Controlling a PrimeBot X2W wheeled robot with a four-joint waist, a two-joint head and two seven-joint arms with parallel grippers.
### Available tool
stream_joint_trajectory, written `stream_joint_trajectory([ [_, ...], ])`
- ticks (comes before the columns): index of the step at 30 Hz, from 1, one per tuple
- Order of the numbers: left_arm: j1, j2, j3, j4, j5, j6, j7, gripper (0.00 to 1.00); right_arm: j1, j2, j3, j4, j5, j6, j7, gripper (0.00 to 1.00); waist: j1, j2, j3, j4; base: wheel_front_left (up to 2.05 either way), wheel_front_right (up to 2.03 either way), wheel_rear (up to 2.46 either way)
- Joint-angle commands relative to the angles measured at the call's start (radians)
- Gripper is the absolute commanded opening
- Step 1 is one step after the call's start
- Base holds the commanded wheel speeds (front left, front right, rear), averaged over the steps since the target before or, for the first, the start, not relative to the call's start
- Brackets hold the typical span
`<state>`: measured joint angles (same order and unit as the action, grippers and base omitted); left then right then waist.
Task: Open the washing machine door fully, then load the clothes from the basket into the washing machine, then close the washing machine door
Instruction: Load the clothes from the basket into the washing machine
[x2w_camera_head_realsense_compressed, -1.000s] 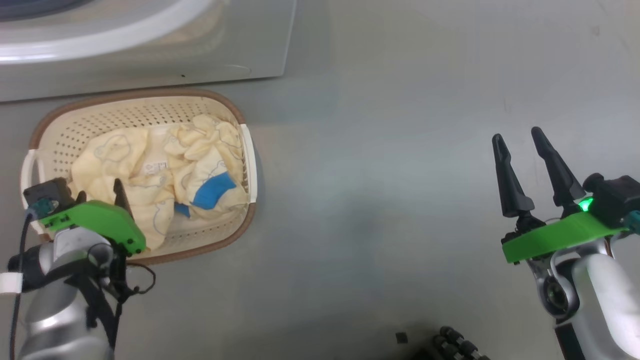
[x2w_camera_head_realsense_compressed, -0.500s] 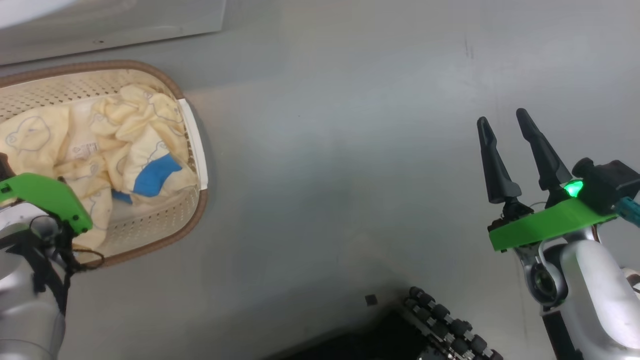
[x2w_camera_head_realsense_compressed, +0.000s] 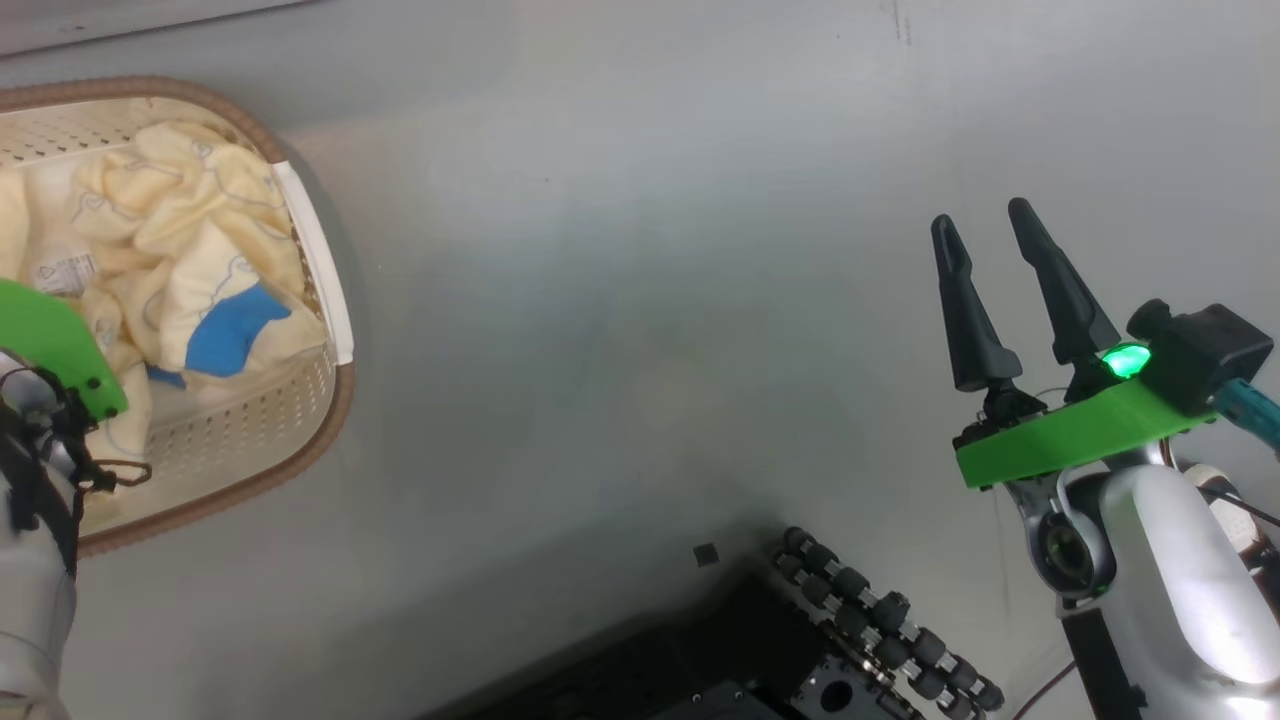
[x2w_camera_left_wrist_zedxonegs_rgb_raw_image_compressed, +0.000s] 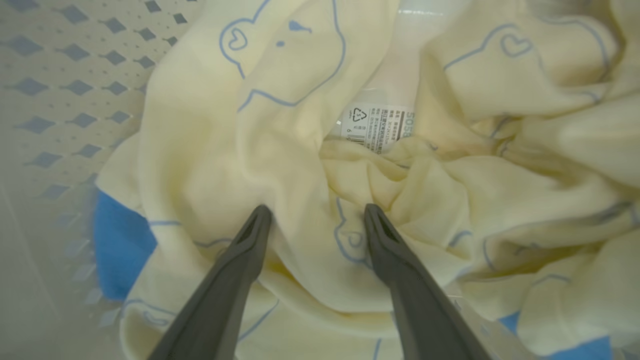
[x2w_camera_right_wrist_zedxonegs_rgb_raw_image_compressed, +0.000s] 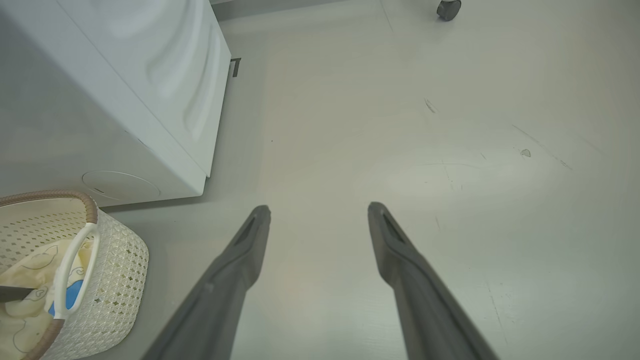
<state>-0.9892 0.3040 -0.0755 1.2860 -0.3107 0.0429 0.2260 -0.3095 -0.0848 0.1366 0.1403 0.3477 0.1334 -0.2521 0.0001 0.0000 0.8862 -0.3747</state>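
Head view, left to right. Against one second ago the whole picture has shifted because the camera has turned. The basket (x2w_camera_head_realsense_compressed: 335, 400) now sits at the left edge rather than left of centre. The washing machine (x2w_camera_head_realsense_compressed: 80, 20) has slid to a pale sliver at the top left. The robot's dark base with its rollers (x2w_camera_head_realsense_compressed: 880, 620) has come in at the bottom. The clothes (x2w_camera_head_realsense_compressed: 180, 250) lie in the basket as before, with a blue cuff (x2w_camera_head_realsense_compressed: 232, 330) uppermost near the white handle (x2w_camera_head_realsense_compressed: 315, 265). Bare grey floor (x2w_camera_head_realsense_compressed: 640, 300) lies in the middle. At the right, the right gripper (x2w_camera_head_realsense_compressed: 982, 220) hangs over the floor, well apart from the basket. Its fingers are spread and empty, unchanged.

Left wrist view. The left gripper (x2w_camera_left_wrist_zedxonegs_rgb_raw_image_compressed: 317, 212) points down into the basket. Its fingers (x2w_camera_left_wrist_zedxonegs_rgb_raw_image_compressed: 235, 260) stand wide apart with their tips at the cream cloth. A ridge of fabric lies between them, unpinched. A label sticker (x2w_camera_left_wrist_zedxonegs_rgb_raw_image_compressed: 377, 127) on the basket's base shows through a gap just beyond the tips; the head view gives it as a small white patch.

Right wrist view. This view adds the washing machine's white side panel, which stands just behind the basket at the lower left. One dark finger (x2w_camera_right_wrist_zedxonegs_rgb_raw_image_compressed: 15, 292) of the left gripper reaches in over the clothes. A caster wheel (x2w_camera_right_wrist_zedxonegs_rgb_raw_image_compressed: 448, 7) shows at the top right.
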Motion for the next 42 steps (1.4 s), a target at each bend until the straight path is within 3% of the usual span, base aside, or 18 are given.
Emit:
stream_joint_trajectory([
  [1, 0.012, 0.046, 0.006, -0.003, 0.010, 0.011, 0.012, 1.00, 0.023, -0.006, 0.010, -0.025, 0.008, -0.003, -0.010, 1.00, -0.0001, 0.0000, 0.019, -0.001, 0.00, 0.00, 0.00],
  [12, -0.015, 0.032, 0.000, 0.002, -0.003, 0.068, 0.055, 1.00, 0.041, 0.007, -0.003, -0.032, 0.006, -0.003, -0.010, 1.00, -0.0001, 0.0000, 0.050, 0.007, 0.00, 0.00, 0.00],
  [13, -0.012, 0.031, -0.004, 0.002, -0.002, 0.064, 0.064, 0.79, 0.042, 0.007, -0.003, -0.033, 0.006, -0.003, -0.010, 1.00, -0.0001, 0.0000, 0.051, 0.007, 0.00, 0.00, 0.00],
  [14, -0.009, 0.029, -0.009, 0.003, -0.002, 0.053, 0.073, 0.00, 0.042, 0.008, -0.004, -0.032, 0.006, -0.003, -0.010, 1.00, -0.0001, 0.0000, 0.051, 0.007, 0.00, 0.00, 0.00],
  [28, 0.042, 0.033, -0.013, 0.004, -0.031, 0.014, 0.070, 0.00, 0.016, 0.016, 0.016, -0.016, 0.004, -0.003, -0.010, 1.00, -0.0001, 0.0000, -0.008, -0.015, 0.00, 0.00, 0.00],
  [42, 0.114, 0.014, -0.094, 0.004, 0.013, -0.050, -0.024, 0.00, 0.023, 0.006, 0.029, 0.002, -0.014, -0.003, -0.010, 1.00, -0.0001, 0.0000, -0.180, 0.014, 0.00, 0.00, 0.00],
])
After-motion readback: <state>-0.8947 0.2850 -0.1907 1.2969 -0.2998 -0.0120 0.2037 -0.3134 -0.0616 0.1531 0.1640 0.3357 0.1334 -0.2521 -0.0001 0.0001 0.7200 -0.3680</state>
